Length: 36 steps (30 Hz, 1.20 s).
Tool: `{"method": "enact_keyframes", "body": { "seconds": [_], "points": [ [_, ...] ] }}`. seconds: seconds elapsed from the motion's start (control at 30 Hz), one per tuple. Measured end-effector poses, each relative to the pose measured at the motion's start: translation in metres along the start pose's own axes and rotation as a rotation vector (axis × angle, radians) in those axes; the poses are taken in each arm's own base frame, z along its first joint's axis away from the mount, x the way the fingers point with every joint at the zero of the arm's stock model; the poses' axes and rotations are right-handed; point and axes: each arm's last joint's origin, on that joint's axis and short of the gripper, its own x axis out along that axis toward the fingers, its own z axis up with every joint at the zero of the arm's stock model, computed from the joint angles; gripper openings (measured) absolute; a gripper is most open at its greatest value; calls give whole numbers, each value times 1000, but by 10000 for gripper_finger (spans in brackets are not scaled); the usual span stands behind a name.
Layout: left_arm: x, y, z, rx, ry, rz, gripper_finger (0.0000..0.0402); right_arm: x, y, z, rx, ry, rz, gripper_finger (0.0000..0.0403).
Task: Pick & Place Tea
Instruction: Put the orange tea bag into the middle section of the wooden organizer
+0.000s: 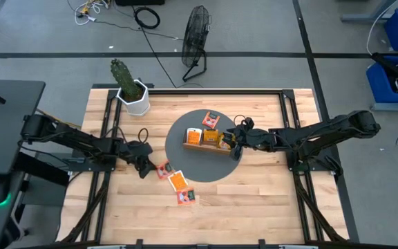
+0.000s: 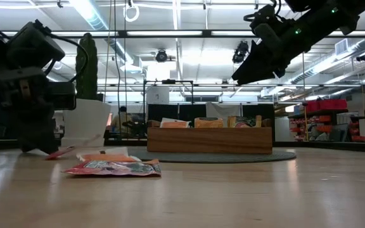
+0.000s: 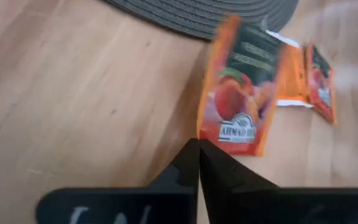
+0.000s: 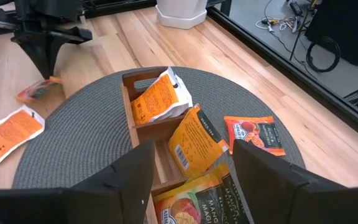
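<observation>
My left gripper (image 1: pixel 146 168) is down at the table left of the grey mat (image 1: pixel 199 167), shut on an orange tea sachet (image 3: pixel 238 93) with a peach picture. Two more sachets (image 1: pixel 177 181) (image 1: pixel 185 197) lie flat on the wood just beyond it. My right gripper (image 4: pixel 191 168) hangs open above the right end of the wooden tray (image 1: pixel 206 147), touching nothing. The tray rests on the mat, with several orange sachets (image 4: pixel 160 99) leaning upright inside it. One sachet lies flat on the mat beside the tray. My left gripper pinches the peach sachet between its two shut fingers at the near corner (image 3: pixel 202 134). The fingers come slanting down from the table's left side. The sachet reaches away from the fingertips toward the mat, low over the wood (image 2: pixel 65 152); whether it touches the table I cannot tell.
A white pot with a cactus (image 1: pixel 131 93) stands at the table's far left corner. Black frame rails (image 1: pixel 106 131) (image 1: pixel 289 131) run along both sides of the table. Bare wood lies toward the near edge (image 1: pixel 254 207).
</observation>
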Motion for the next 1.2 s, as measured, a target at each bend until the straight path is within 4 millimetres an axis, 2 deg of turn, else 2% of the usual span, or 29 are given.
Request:
{"method": "enact_keyframes", "body": {
  "seconds": [0.2, 0.47, 0.77, 1.0, 1.2],
  "points": [
    [0, -4, 5, 23, -61, -37, 3, 0, 0, 0, 0, 0, 0, 223],
    [-5, -19, 23, 163, -302, -127, 2, 0, 1, 3, 16, -30, 10, 223],
    [-7, -21, 29, 257, -411, -73, 1, -1, 8, 16, 70, -129, 200, 223],
    [-14, -32, 40, 359, -563, -125, 1, 9, 16, 20, 91, -206, 263, 223],
    [-16, -44, 53, 431, -599, -120, 1, 23, 24, 19, 104, -258, 306, 223]
  ]
}}
